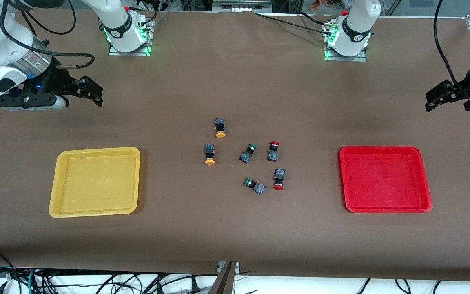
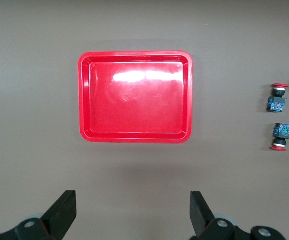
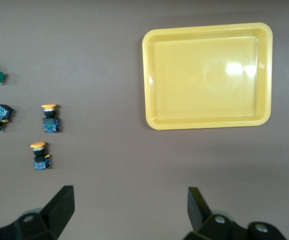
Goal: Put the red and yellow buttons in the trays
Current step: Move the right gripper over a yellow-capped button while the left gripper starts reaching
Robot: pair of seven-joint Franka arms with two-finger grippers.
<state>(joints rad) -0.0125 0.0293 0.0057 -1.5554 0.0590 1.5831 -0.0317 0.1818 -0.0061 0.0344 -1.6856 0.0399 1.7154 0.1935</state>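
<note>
Two yellow-capped buttons (image 1: pixel 220 128) (image 1: pixel 209 154) and two red-capped buttons (image 1: pixel 273 151) (image 1: pixel 278 179) lie on the table's middle. The yellow tray (image 1: pixel 96 150) sits toward the right arm's end and the red tray (image 1: pixel 382 148) toward the left arm's end; both are bare. My right gripper (image 1: pixel 96 93) hangs open and empty above the table near the yellow tray (image 3: pixel 204 125); its wrist view shows the yellow buttons (image 3: pixel 50 118) (image 3: pixel 40 155). My left gripper (image 1: pixel 431 100) hangs open and empty near the red tray (image 2: pixel 134 55); its wrist view shows the red buttons (image 2: pixel 277 97) (image 2: pixel 281 136).
Two green-capped buttons (image 1: pixel 248 153) (image 1: pixel 254 185) lie among the others, between the yellow and the red ones. The arm bases (image 1: pixel 129 36) (image 1: pixel 347 41) stand along the table's edge farthest from the front camera. Brown cloth covers the table.
</note>
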